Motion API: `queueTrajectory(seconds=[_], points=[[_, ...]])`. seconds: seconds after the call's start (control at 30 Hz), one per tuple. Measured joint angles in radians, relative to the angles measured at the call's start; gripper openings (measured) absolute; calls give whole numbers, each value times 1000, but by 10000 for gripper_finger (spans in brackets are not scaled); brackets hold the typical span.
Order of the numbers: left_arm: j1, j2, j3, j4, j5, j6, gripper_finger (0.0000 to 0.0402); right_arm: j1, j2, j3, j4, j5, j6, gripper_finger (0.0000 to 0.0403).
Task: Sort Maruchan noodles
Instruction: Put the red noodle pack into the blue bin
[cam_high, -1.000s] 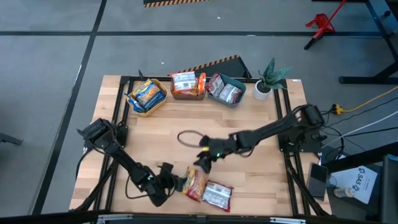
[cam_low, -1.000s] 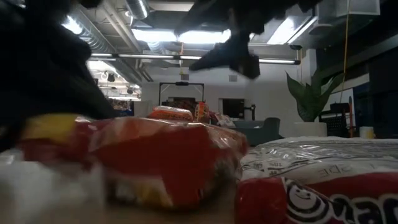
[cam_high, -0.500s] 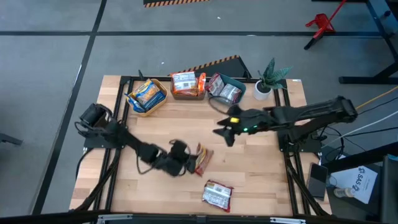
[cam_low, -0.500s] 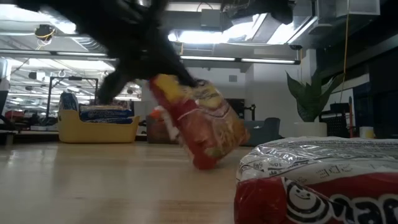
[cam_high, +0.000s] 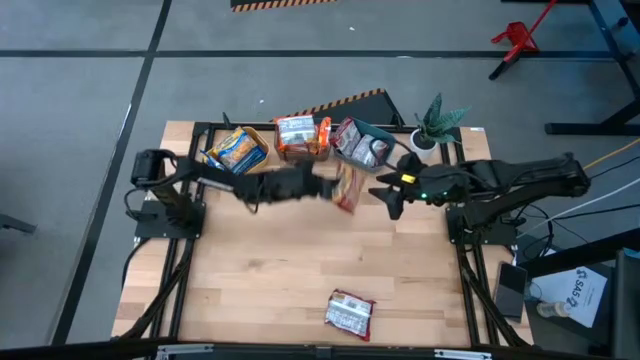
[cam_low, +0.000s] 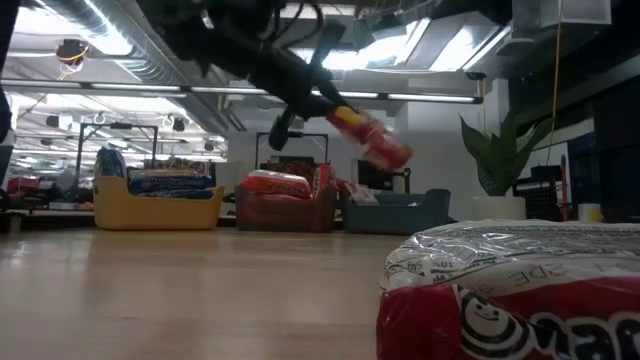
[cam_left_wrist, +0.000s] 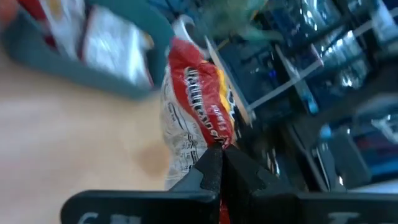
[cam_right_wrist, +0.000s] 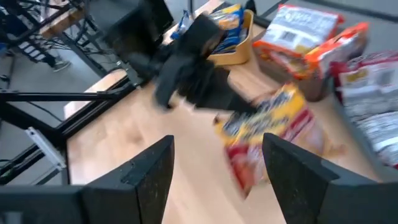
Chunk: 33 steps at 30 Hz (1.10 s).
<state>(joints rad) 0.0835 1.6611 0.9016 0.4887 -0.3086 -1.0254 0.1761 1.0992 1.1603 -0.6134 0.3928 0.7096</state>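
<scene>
Wood table (cam_high: 300, 260), far edge: left pincer (cam_high: 322, 187) clamping red packet (cam_high: 346, 188) aloft, long axis front-to-back.

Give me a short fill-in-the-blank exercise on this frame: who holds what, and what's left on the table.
1. The left gripper is shut on a red-and-yellow noodle ____.
2. That load hangs beside the ____ bin.
3. The right gripper is open and holds ____.
4. ____ packet lies alone at the table's near edge.

Missing words: packet; teal; nothing; One
</scene>
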Motion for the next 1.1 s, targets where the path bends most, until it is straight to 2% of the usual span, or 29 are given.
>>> queueTrajectory(seconds=[0.23, 0.4, 0.53, 0.77, 0.93, 1.1], points=[[235, 25, 112, -4, 194, 91, 0, 0, -23, 0, -48, 63, -41, 232], [321, 108, 277, -78, 310, 146, 0, 0, -26, 0, -64, 71, -55, 232], [363, 207, 412, -163, 394, 165, 0, 0, -26, 0, -74, 87, -61, 232], [399, 397, 596, -167, 503, 139, 0, 0, -31, 0, -79, 96, -62, 232], [408, 501, 666, -168, 557, 92, 0, 0, -33, 0, -79, 97, -62, 232], [408, 561, 690, -161, 565, 65, 0, 0, -33, 0, -79, 114, -61, 232]])
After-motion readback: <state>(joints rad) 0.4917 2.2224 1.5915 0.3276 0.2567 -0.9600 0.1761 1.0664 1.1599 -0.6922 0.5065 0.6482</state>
